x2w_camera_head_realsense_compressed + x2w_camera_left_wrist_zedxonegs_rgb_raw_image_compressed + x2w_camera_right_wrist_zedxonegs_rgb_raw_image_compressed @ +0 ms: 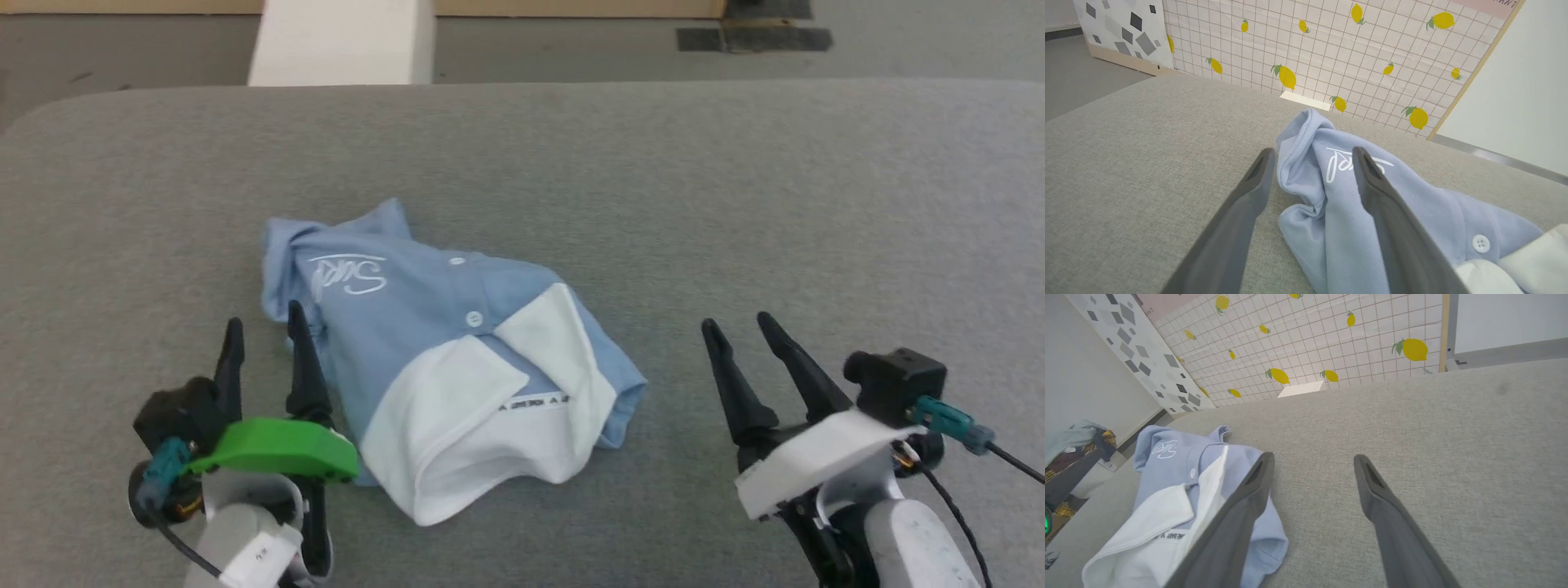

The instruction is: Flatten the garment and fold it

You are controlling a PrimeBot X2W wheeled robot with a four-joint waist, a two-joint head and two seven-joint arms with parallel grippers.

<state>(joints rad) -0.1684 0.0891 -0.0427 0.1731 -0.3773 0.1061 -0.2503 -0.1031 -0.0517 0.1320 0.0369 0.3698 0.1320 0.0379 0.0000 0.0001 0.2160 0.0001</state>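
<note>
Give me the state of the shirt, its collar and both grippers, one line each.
garment: crumpled in a heap on the grey surface, neither flattened nor folded.
collar: spread open, label showing.
left gripper: jaws open, straddling the garment's edge.
right gripper: jaws open, clear of the garment.

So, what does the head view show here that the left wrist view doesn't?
Head view: the right gripper, open, clear of the crumpled light blue knit polo shirt, plus the printed label inside its white collar. Left wrist view: a white grid-patterned wall panel printed with yellow lemons. Both: the shirt with its white script logo, the left gripper open at the shirt's edge, and the grey fabric tabletop.
</note>
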